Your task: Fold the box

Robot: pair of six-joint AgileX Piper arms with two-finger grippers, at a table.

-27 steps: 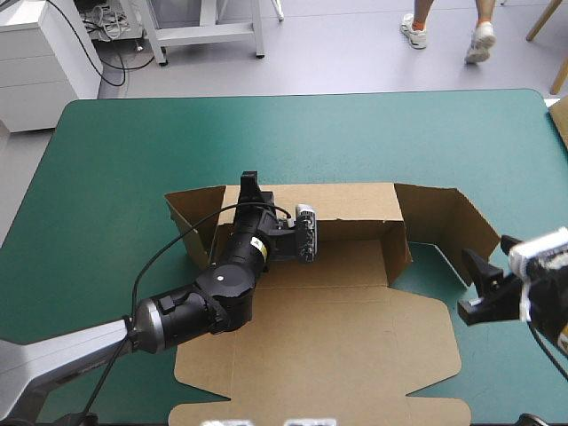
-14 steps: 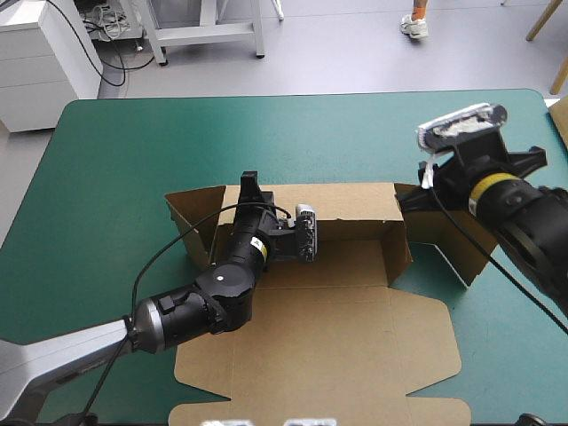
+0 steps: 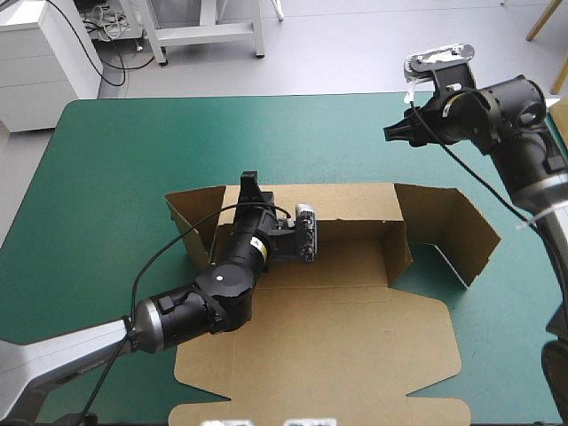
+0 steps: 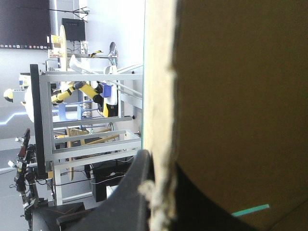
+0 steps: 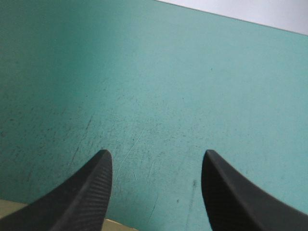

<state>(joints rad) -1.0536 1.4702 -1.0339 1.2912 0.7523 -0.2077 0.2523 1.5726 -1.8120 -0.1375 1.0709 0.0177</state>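
**The box (image 3: 355, 319) sits half-raised at mid-table, pinched at its far wall by one arm while the other hangs clear.**

The brown board's far wall (image 3: 346, 200) stands upright with a wing flap angled up at each end, the right flap (image 3: 448, 232) and the left flap (image 3: 193, 213). The wide lid panel (image 3: 328, 373) lies flat toward the near edge of the teal-green table (image 3: 115, 160). The sheet looks light and stiff, likely to bend only along its creases and to spring back if let go. It is best taken by pinching an edge close to a crease. The left gripper (image 3: 249, 188) does this near the far wall's left end, its black fingers clamped on the frayed top edge. The right gripper (image 3: 397, 133) hovers over bare cover toward the far right corner, fingers spread and holding nothing. The right flap is the nearest free edge for it.
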